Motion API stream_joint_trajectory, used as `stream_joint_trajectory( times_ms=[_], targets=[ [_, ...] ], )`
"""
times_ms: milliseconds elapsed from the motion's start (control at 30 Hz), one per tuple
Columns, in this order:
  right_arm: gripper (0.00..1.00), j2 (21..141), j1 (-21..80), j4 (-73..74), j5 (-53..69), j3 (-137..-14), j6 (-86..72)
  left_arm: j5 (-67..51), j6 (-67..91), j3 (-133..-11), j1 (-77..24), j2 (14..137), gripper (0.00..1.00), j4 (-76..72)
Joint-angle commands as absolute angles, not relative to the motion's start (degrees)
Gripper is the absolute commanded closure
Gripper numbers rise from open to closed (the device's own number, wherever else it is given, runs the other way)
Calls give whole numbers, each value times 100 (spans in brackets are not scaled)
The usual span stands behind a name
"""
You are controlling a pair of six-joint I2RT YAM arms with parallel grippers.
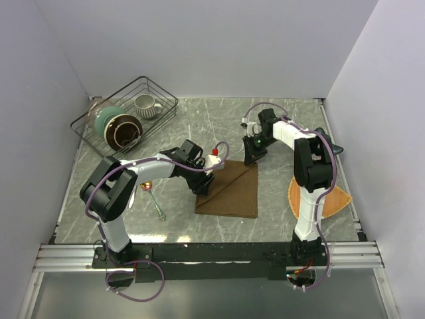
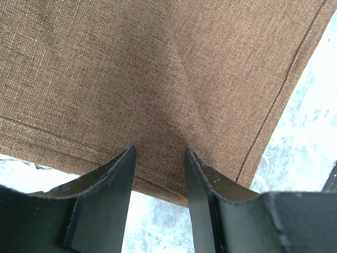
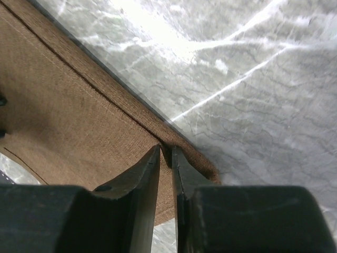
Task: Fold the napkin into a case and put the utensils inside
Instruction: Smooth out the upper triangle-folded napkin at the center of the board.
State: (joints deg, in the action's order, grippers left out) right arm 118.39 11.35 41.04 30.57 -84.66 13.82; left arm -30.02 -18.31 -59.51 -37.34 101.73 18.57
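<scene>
The dark-brown napkin [image 1: 232, 196] lies at mid-table with a diagonal crease, its far edge raised. My right gripper [image 1: 252, 159] is shut on the napkin's far right corner; the right wrist view shows the fingers [image 3: 166, 150] pinching a fold of cloth [image 3: 68, 121]. My left gripper [image 1: 202, 183] is at the napkin's left edge, open, with its fingertips [image 2: 158, 150] on the hem of the cloth [image 2: 158, 68]. A spoon with a gold-orange bowl [image 1: 147, 185] and a second slim silver utensil [image 1: 158, 207] lie left of the napkin, beside the left arm.
A black wire basket [image 1: 169, 100] at the back left holds a ribbed mug [image 1: 146, 105] and stacked bowls [image 1: 116, 126]. An orange-tan woven mat [image 1: 339, 199] lies at the right, partly behind the right arm. White walls close in the table.
</scene>
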Motion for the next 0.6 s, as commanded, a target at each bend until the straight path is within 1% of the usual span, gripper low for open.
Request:
stream_joint_trajectory(
  times_ms=[0, 200, 300, 333, 400, 433, 500, 533, 567],
  targets=[
    [78, 11637, 1107, 3929, 2857, -8402, 1415, -2927, -1863, -6082, -3788, 10143, 52, 1898],
    [79, 11663, 1107, 3850, 2734, -8420, 1345, -2804, -1890, -6047, -3779, 10116, 52, 1942],
    [79, 11672, 1107, 3876, 2725, -8429, 1336, -2769, -1863, -6047, -3788, 10090, 48, 1969],
    [77, 11654, 1107, 3893, 2742, -8446, 1336, -2769, -1828, -6038, -3771, 10064, 41, 1960],
    [71, 11602, 1107, 3990, 2829, -8473, 1310, -2856, -1750, -5968, -3736, 9758, 33, 1864],
    [65, 11506, 1099, 4042, 2900, -8525, 1292, -2909, -1584, -5933, -3657, 9599, 23, 1802],
    [58, 11339, 1072, 4191, 3214, -8578, 1196, -3119, -1320, -5810, -3534, 9022, 13, 1539],
    [49, 11112, 1055, 4245, 3312, -8656, 1152, -3372, -1049, -5801, -3394, 8817, 3, 1486],
    [44, 10988, 1055, 4280, 3427, -8692, 1108, -3462, -924, -5792, -3340, 8633, 1, 1424]
  ],
)
